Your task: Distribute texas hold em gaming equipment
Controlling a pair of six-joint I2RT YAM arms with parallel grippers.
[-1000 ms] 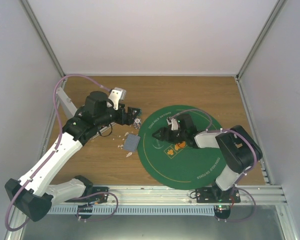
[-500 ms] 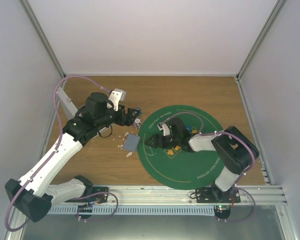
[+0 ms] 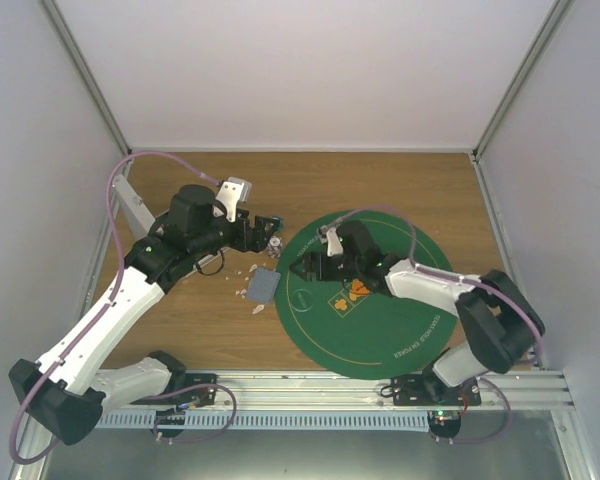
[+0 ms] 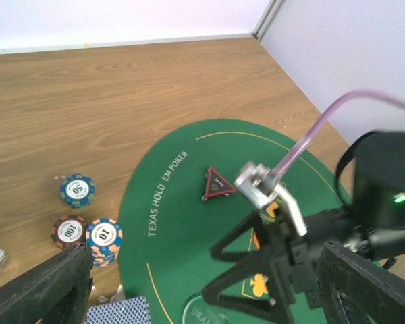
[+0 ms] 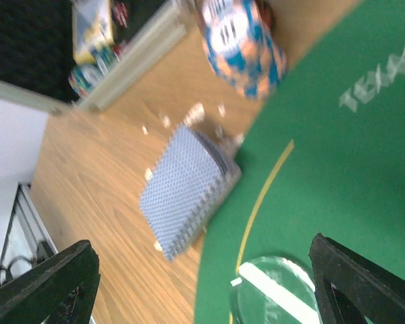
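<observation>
Looks early: red triangle marker (image 4: 217,185) is on the green mat (image 3: 400,340), but card deck (image 3: 264,287) & 3 chips (image 4: 104,236) lie undealt on the wood just beside it, w/ left gripper (image 3: 272,235) & right gripper (image 3: 300,272) both spread wide, empty, nearby.

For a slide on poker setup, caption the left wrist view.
Three poker chips on wood beside the green Texas Hold'em mat; red triangle token on it, right tool open above.
</observation>
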